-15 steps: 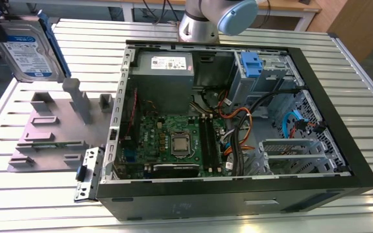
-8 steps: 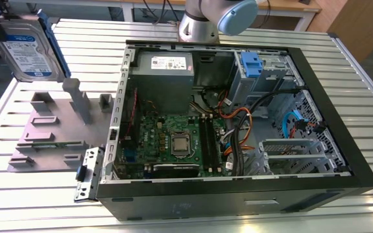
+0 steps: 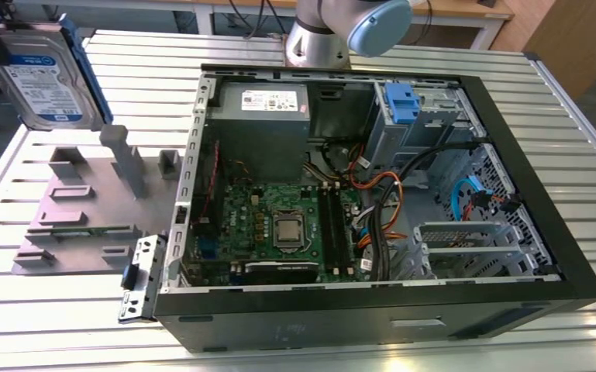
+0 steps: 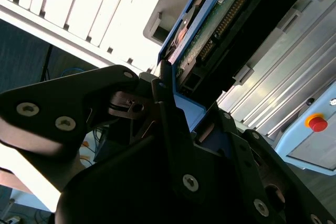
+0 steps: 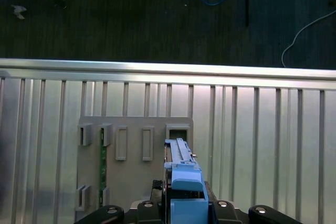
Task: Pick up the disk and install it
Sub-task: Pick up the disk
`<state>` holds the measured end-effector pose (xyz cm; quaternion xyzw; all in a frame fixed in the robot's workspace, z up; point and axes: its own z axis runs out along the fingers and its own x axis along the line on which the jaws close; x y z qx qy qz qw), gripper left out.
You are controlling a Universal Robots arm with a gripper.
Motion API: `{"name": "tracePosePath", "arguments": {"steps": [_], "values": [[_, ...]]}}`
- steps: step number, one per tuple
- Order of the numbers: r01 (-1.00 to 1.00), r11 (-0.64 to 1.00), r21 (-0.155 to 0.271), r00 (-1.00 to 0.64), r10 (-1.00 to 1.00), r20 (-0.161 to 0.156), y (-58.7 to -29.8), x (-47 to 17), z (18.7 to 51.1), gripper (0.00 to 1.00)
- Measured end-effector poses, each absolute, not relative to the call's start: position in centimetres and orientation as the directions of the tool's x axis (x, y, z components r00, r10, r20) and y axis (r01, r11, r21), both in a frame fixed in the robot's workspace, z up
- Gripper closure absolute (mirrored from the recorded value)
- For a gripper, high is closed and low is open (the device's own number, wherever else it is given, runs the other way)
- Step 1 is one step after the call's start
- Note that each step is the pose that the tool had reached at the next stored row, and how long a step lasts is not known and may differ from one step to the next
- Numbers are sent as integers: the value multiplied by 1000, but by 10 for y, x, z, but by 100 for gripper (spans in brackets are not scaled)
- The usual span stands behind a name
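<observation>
The disk (image 3: 47,77), a silver drive with a white-and-blue label in a blue carrier frame, hangs upright above the slatted table at the exterior view's upper left. My gripper (image 5: 181,211) is shut on it, black fingers clamping its blue handle end. In the first wrist view the disk (image 5: 181,174) shows edge-on, above the grey fixture plate (image 5: 134,182). The second wrist view shows its green circuit-board underside (image 4: 220,22) between the black fingers (image 4: 170,114).
The open computer case (image 3: 504,302) lies on the exterior view's right, with a motherboard, cables, a grey power-supply box (image 3: 261,108) and a drive bay with a blue clip (image 3: 401,101). The fixture plate (image 3: 80,217) with upright pegs lies beside it. The arm's base (image 3: 324,35) stands behind.
</observation>
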<state>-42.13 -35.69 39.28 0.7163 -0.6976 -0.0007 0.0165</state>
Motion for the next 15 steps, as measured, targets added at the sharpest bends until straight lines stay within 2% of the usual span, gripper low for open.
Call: {"name": "tracePosePath", "arguments": {"steps": [15], "values": [[-999, -26, 25, 27, -999, 22, -357, -421, 398, 63]]}}
